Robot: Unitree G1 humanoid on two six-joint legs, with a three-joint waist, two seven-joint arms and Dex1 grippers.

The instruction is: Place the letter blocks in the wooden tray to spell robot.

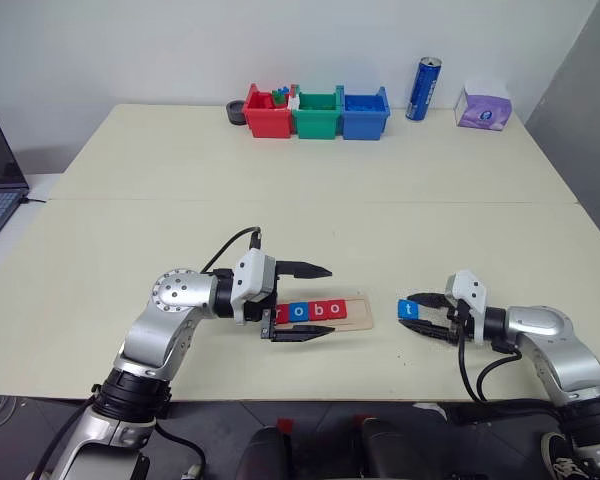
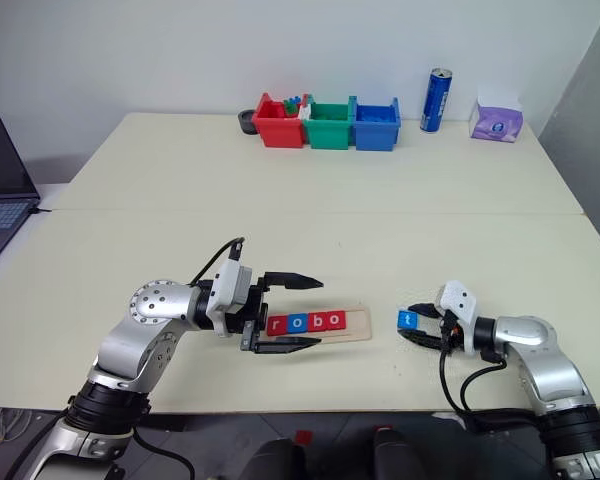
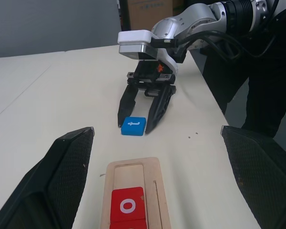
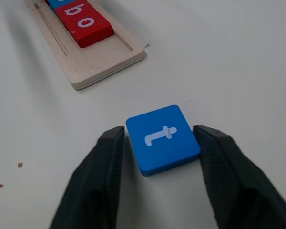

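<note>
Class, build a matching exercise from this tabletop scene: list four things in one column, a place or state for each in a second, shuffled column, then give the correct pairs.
Column one:
1. blue t block
2. wooden tray
3. blue can
4. left gripper

Column two:
A. stands upright at the far edge of the table
B. holds blocks spelling r, o, b, o
C. lies on the table between the right gripper's fingers
D. open, one finger on each side of the tray

Pairs: 1-C, 2-B, 3-A, 4-D
</note>
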